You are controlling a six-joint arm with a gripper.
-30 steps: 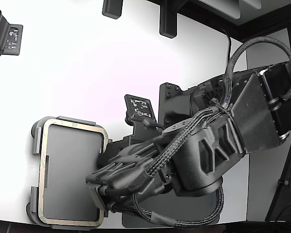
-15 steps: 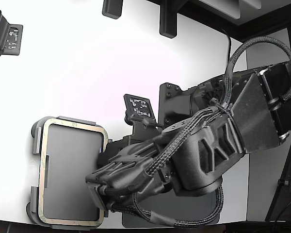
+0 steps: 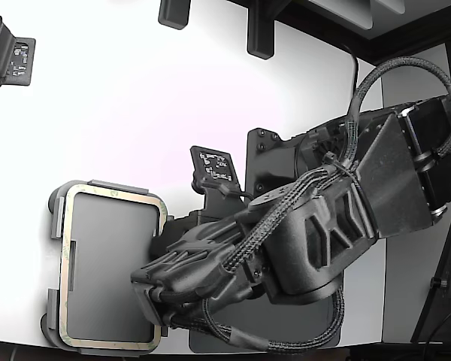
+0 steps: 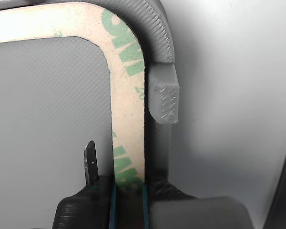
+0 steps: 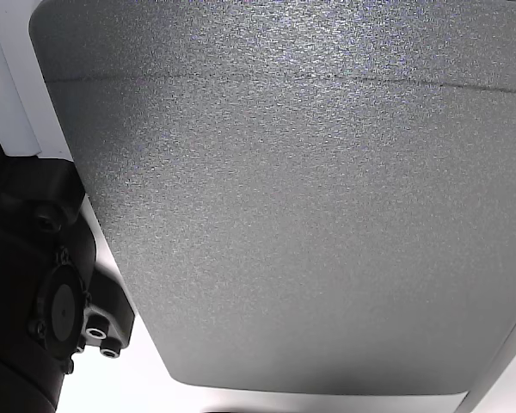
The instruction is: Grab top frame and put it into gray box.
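Observation:
The top frame [image 3: 113,193], a thin pale beige ring with green patches, lies flat on the light gray box [image 3: 55,218] at the lower part of the exterior view's left. My gripper [image 3: 147,295] sits at the frame's side nearest the arm, close to a corner. In the wrist view the frame's strip [image 4: 128,95] runs between the jaws of my gripper [image 4: 127,186], whose teal pads sit tight against both its edges. One dark fingertip [image 4: 90,162] stands inside the ring's opening. The box's wall and a raised tab [image 4: 164,98] lie just outside the strip.
A dark gray flat mat [image 3: 286,335] lies under the arm at the table's front edge; the other view shows its textured surface [image 5: 284,189]. Black fixtures stand at the table's far edge [image 3: 260,34] and far left [image 3: 7,56]. A small black tagged part [image 3: 214,167] sits behind the gripper.
The arm has shifted very slightly towards the exterior view's left. The frame and the box have not moved.

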